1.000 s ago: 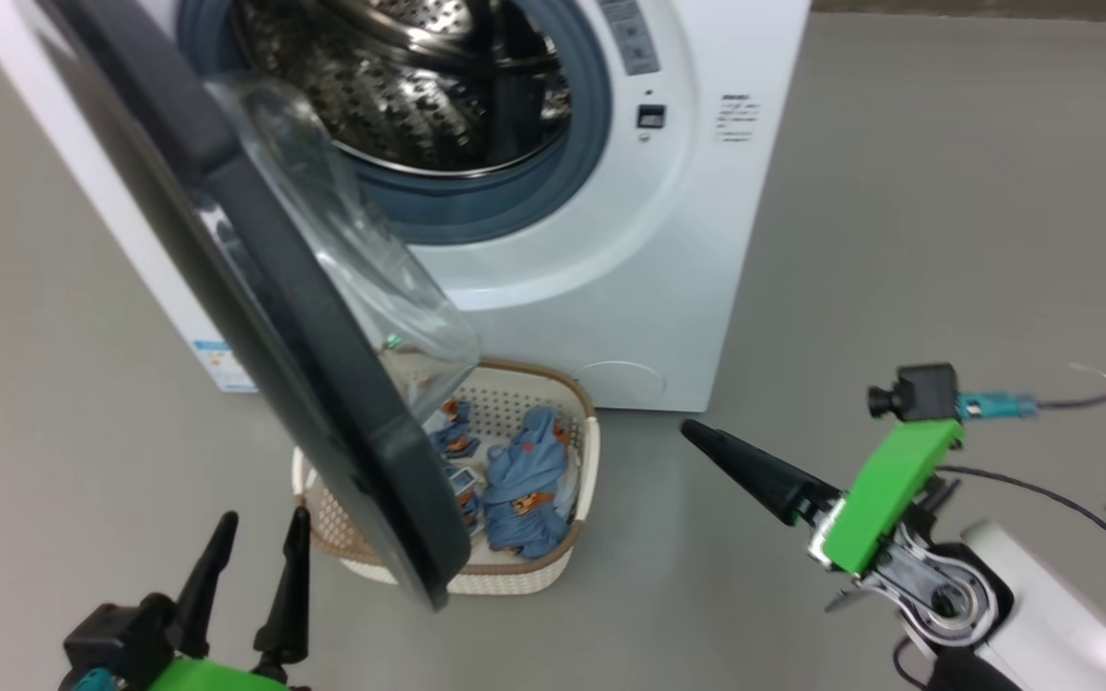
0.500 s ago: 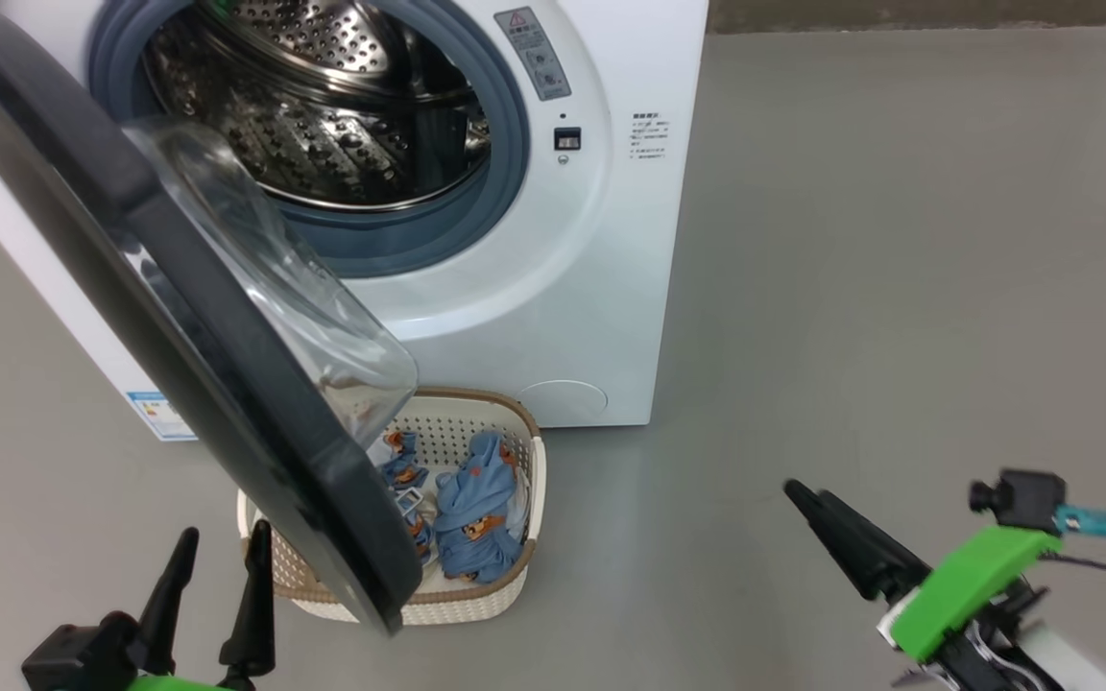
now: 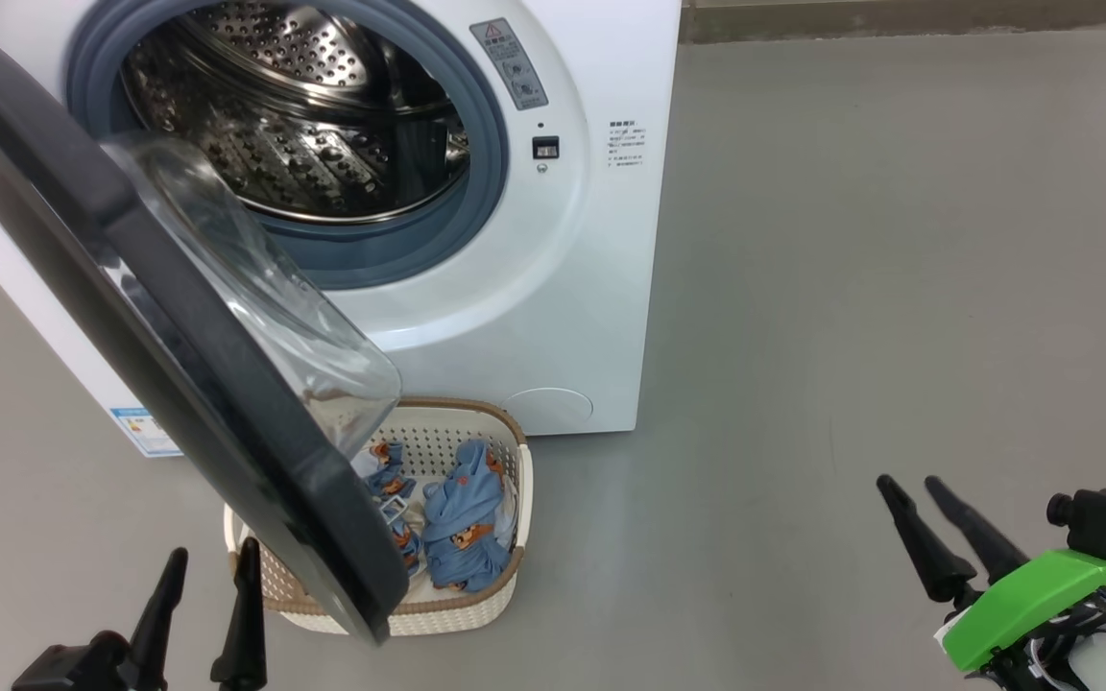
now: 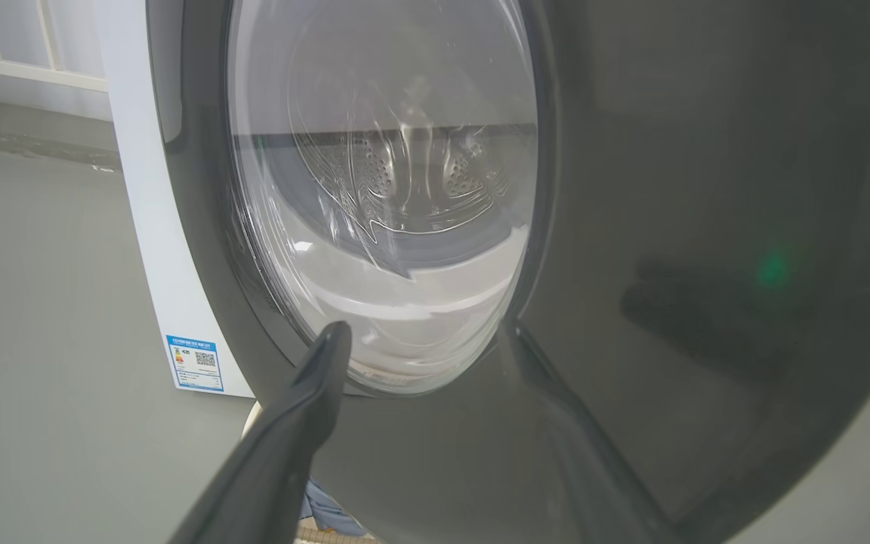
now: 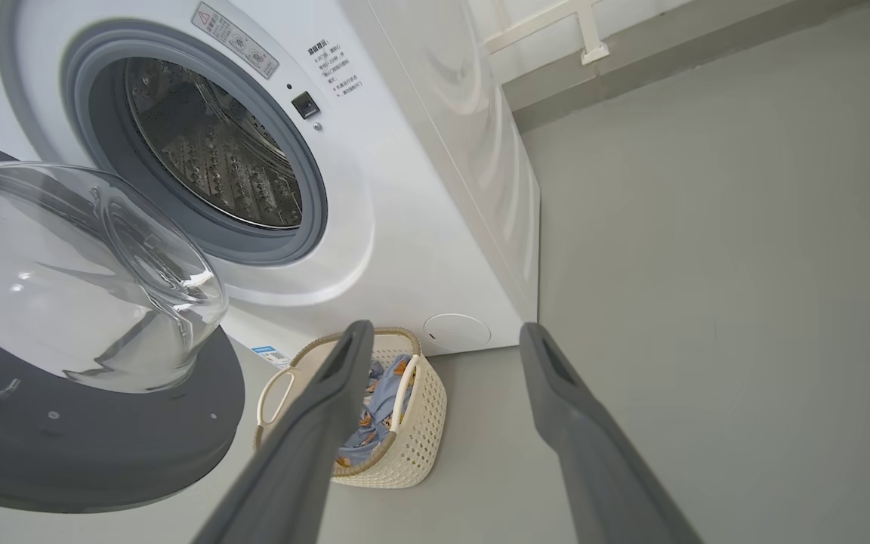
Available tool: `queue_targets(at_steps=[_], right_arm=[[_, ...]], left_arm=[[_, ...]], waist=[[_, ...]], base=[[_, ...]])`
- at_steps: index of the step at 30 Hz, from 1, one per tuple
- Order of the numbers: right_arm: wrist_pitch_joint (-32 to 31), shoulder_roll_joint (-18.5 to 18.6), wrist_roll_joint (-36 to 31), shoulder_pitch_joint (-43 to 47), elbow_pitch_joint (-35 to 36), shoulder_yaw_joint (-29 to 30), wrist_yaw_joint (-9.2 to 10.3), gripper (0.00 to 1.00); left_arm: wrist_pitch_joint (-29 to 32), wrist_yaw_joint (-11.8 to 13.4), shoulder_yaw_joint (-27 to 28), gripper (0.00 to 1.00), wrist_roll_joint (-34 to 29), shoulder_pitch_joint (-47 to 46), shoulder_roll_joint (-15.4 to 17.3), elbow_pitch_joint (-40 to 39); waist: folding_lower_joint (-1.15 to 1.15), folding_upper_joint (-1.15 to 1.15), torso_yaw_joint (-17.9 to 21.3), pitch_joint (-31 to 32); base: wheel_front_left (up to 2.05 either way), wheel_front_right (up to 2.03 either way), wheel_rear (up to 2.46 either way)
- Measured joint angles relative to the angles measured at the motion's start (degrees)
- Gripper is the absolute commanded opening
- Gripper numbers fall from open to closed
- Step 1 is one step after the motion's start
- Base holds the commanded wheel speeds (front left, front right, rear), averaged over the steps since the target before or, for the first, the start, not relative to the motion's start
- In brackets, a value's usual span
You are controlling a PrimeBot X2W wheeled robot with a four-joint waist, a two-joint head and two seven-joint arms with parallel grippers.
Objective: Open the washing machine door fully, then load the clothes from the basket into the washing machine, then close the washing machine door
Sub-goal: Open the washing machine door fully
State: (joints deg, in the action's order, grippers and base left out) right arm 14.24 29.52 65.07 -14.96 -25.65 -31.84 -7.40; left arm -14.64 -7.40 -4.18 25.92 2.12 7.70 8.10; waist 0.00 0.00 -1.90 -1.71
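Left hand (image 3: 213, 547) spread near washing machine door (image 3: 179, 365) rim, right hand (image 3: 908, 480) spread above open floor (image 3: 851, 288)

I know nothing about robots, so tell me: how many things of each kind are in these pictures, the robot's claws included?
washing machine: 1
basket: 1
clothes bundles: 2
grippers: 2 (left gripper, right gripper)
Total: 6
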Motion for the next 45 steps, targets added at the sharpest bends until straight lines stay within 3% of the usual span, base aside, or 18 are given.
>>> queue_targets(at_steps=[8,14,25,34,35,36,37,45], right_arm=[[0.01,-6.77,-19.14,6.56,2.75,14.88,0.00,1.00],[0.01,-10.22,-29.73,9.16,7.17,21.78,0.00,1.00],[0.04,-13.27,-38.19,11.71,10.17,26.40,0.00,1.00],[0.04,-14.17,-40.98,13.85,9.89,27.14,0.00,1.00],[0.04,-14.23,-41.09,13.85,9.89,27.13,0.00,1.00],[0.04,-14.23,-41.29,13.85,9.89,27.09,0.00,1.00],[0.04,-14.23,-41.31,13.85,9.89,27.09,0.00,1.00],[0.04,-14.22,-41.56,13.86,10.17,27.19,0.00,1.00]], left_arm=[[0.00,0.00,0.30,1.00,-0.09,-0.01,-0.54,0.08],[0.00,0.00,0.31,1.00,-0.51,-0.03,-0.55,0.05],[0.00,0.00,0.23,1.00,-0.53,-0.02,-0.64,0.03],[0.00,0.00,-0.08,1.00,-0.52,-0.02,-1.18,0.45],[0.00,0.00,0.04,0.91,-0.52,-0.02,-1.27,0.52],[0.00,0.00,0.10,0.40,-0.52,-0.02,-1.35,0.57],[0.01,0.00,0.32,0.01,-0.51,-0.02,-1.48,0.46],[0.00,0.00,5.36,0.00,-0.49,-0.53,-3.41,-8.64]], waist=[[0.00,0.00,-0.27,0.18],[0.00,0.00,-0.73,0.00],[0.00,0.00,-1.02,0.45],[0.00,0.00,-1.68,0.71],[0.00,0.00,-1.73,0.76],[0.00,0.00,-1.77,0.78],[0.00,0.00,-1.82,0.81],[0.00,0.00,-2.26,0.92]], base=[[0.00,0.00,0.00],[0.00,0.00,0.00],[0.00,0.00,0.00],[0.00,0.00,0.00],[0.00,0.00,0.00],[0.00,0.00,0.00],[0.00,0.00,0.00],[0.00,0.00,0.00]])
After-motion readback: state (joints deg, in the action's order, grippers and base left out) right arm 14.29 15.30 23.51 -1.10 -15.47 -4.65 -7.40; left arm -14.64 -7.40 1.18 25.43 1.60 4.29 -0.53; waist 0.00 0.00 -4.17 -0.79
